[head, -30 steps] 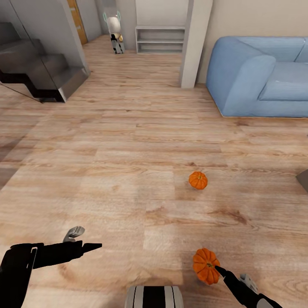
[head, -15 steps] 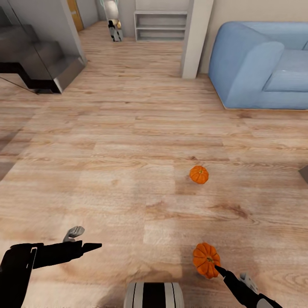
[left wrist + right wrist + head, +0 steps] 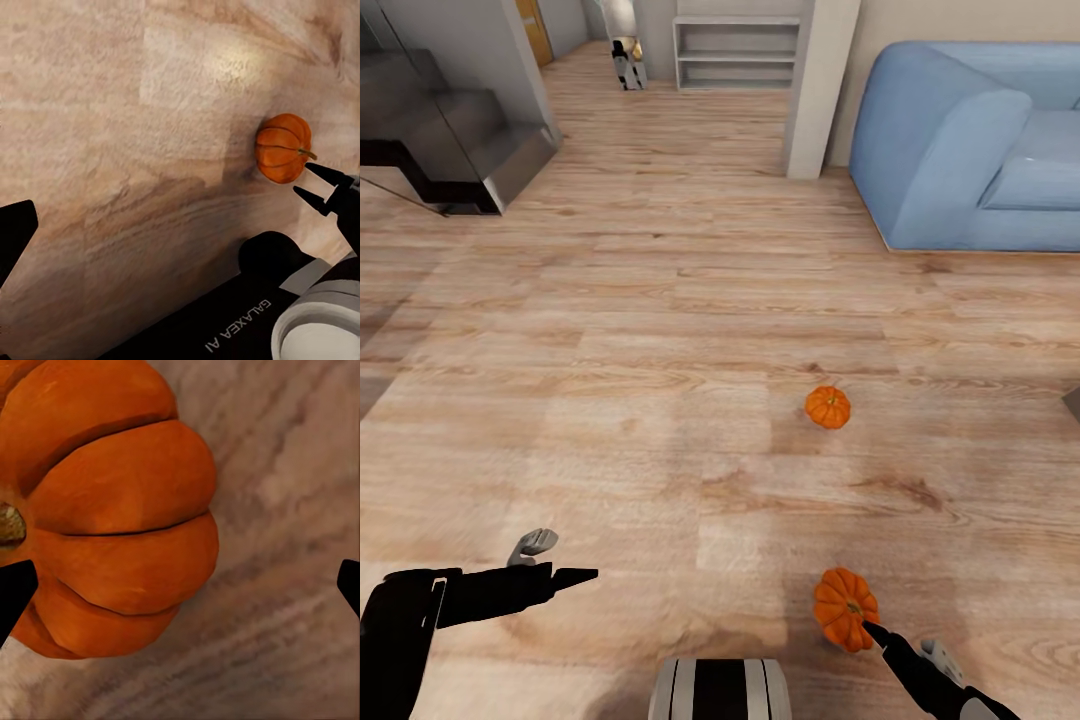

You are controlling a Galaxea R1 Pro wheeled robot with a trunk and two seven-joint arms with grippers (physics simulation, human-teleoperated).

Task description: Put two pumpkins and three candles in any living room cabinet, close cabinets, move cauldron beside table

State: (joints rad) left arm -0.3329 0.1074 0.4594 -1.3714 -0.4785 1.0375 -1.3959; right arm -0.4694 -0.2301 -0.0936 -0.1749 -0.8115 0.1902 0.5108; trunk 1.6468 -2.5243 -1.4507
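Two orange pumpkins lie on the wooden floor. The far pumpkin (image 3: 827, 407) sits alone right of centre. The near pumpkin (image 3: 845, 608) lies at the tip of my right gripper (image 3: 872, 630), which comes in from the lower right. In the left wrist view the right gripper (image 3: 304, 180) stands open just beside the near pumpkin (image 3: 283, 148). The right wrist view has this pumpkin (image 3: 105, 510) close up, off towards one fingertip (image 3: 15, 592), not gripped. My left gripper (image 3: 575, 576) hovers over bare floor at the lower left, open and empty.
A blue sofa (image 3: 970, 150) stands at the back right, beside a pale pillar (image 3: 815, 90). Dark stairs (image 3: 450, 130) are at the back left and an open shelf unit (image 3: 735, 55) at the far wall. A grey corner (image 3: 1072, 403) pokes in at the right edge.
The whole view has shifted a little, so the camera moved. Both arms keep the same pose, and the right fingertip stays at the near pumpkin.
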